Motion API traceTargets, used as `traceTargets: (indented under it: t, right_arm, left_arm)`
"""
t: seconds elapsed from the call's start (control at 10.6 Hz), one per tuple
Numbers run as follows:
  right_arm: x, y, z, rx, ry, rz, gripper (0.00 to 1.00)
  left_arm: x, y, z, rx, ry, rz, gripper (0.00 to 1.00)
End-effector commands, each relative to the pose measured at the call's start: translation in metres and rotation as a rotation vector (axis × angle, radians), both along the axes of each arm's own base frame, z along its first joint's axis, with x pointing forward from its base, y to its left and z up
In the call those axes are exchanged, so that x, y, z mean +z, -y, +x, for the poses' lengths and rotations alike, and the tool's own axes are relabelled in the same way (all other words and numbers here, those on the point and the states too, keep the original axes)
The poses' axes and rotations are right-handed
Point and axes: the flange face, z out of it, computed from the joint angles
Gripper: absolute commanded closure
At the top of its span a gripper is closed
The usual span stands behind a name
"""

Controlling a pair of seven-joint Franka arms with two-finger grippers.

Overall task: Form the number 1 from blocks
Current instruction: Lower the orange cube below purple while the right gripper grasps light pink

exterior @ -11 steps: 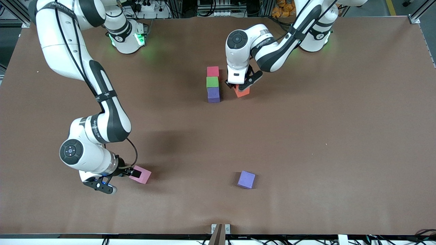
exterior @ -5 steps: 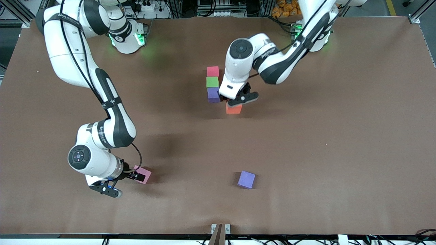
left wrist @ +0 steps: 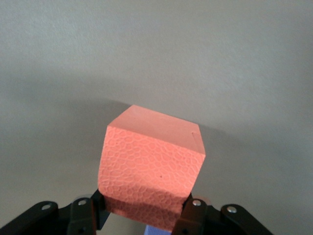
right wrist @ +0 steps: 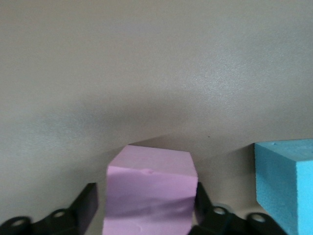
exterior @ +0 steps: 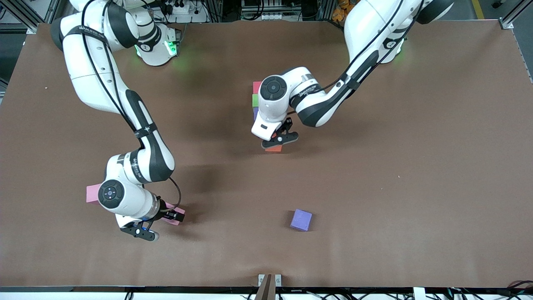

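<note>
- The orange block (exterior: pixel 274 148), pinched between the left gripper (exterior: pixel 278 141)'s closed fingers, is being carried nearer the front camera than a second ago, away from the row of red (exterior: pixel 256 87), green (exterior: pixel 254 100) and purple (exterior: pixel 255 113) blocks.
- The left arm is bending low, partly covering that row.
- The right gripper (exterior: pixel 166 216), closing around a pink block (exterior: pixel 177 214), is shifting slightly toward mid-table; its elbow is uncovering a second pink block (exterior: pixel 92 193).
- A loose purple block (exterior: pixel 301 220) is sitting untouched near the front edge of the table (exterior: pixel 416 187).
- A light blue block (right wrist: pixel 286 181) is showing beside the pink one in the right wrist view.
</note>
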Motion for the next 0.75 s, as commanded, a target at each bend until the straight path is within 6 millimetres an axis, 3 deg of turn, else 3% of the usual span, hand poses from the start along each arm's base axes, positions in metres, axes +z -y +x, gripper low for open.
traceTargets:
  t: [0.0,0.28,0.66]
  right_arm:
    - [-0.001,0.007,0.006,0.110,0.024,-0.097,1.00]
    - [0.025,0.024,0.005,0.185,-0.024,-0.105,1.00]
    - [0.072,0.008,-0.004,0.192,-0.071,-0.058,1.00]
  left_arm:
    - [0.008,0.005,0.003,-0.025,0.017,0.022,1.00]
    - [0.008,0.006,0.002,0.015,-0.012,0.005,1.00]
    - [0.006,0.008,-0.001,0.256,-0.067,-0.009,1.00]
